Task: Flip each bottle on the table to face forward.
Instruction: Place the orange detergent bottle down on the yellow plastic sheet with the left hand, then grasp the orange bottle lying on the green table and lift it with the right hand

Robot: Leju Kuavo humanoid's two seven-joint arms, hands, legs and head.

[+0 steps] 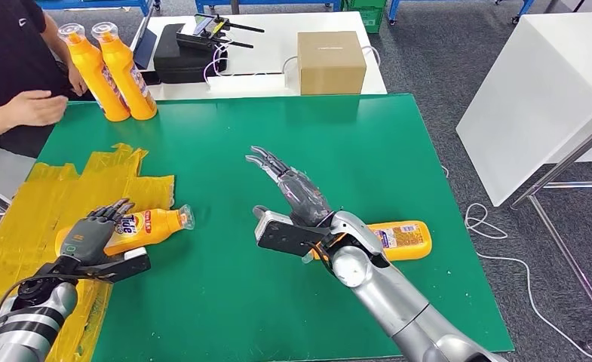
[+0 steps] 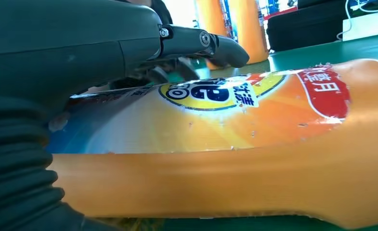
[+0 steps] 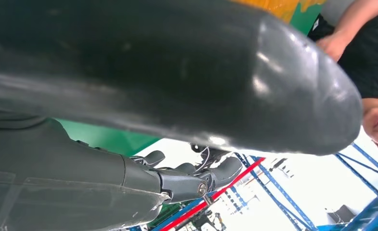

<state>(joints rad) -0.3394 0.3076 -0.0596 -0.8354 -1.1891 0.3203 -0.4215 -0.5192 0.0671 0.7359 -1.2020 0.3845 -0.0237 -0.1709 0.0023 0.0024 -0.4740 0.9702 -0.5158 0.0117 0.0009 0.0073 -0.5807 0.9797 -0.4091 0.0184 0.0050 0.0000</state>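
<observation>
The left hand [image 1: 89, 237] is laid over a lying bottle [image 1: 145, 226], not gripping it on the tape patch [image 1: 36, 204]; the right hand [image 1: 296, 192] is raised, fingers spread, holding nothing. Four bottles are counted: another lies behind the right arm [image 1: 406, 240]; two upright bottles [image 1: 115, 72] stand at the mat's [image 1: 277, 143] far corner.

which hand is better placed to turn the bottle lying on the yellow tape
Left. The left hand already rests on that bottle, fingers over its label. The right hand hovers open over bare green mat, well away from it.

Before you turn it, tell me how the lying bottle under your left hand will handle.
The bottle lies on its side and looks rounded, so it may roll if nudged. Its glossy label could slip under the left hand. It looks like plastic, so probably not fragile.
</observation>
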